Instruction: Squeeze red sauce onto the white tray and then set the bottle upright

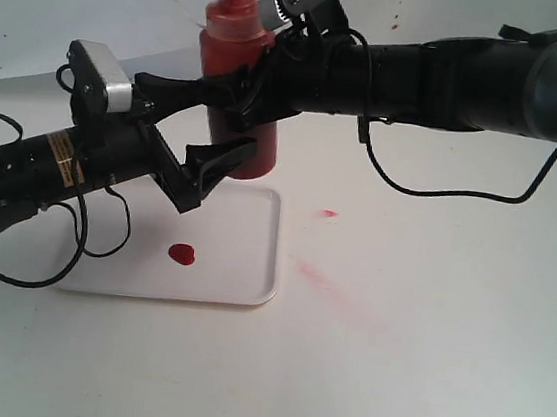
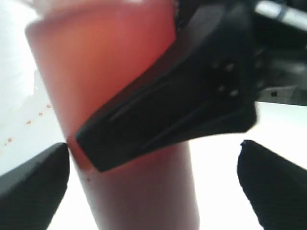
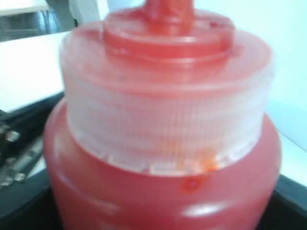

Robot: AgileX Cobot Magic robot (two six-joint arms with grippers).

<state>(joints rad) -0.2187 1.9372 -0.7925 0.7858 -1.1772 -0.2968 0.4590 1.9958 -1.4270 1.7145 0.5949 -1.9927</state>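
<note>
The bottle (image 1: 239, 38) is held upright in the air above the white tray (image 1: 242, 265), nozzle up. It is translucent and full of red. My right gripper (image 1: 243, 99) reaches in from the right and is shut on the bottle's (image 3: 163, 191) upper part, which fills the right wrist view. My left gripper (image 1: 213, 121) is open around the lower bottle (image 2: 144, 201). One finger (image 2: 33, 187) sits right at the bottle's side and the other (image 2: 273, 187) stands apart from it. A glossy blob of red sauce (image 1: 183, 254) lies on the tray's front half.
A faint pinkish smear (image 1: 326, 279) and a small red spot (image 1: 328, 214) mark the table right of the tray. Black cables (image 1: 441, 192) hang from both arms. The right gripper's finger (image 2: 182, 110) crosses the bottle in the left wrist view.
</note>
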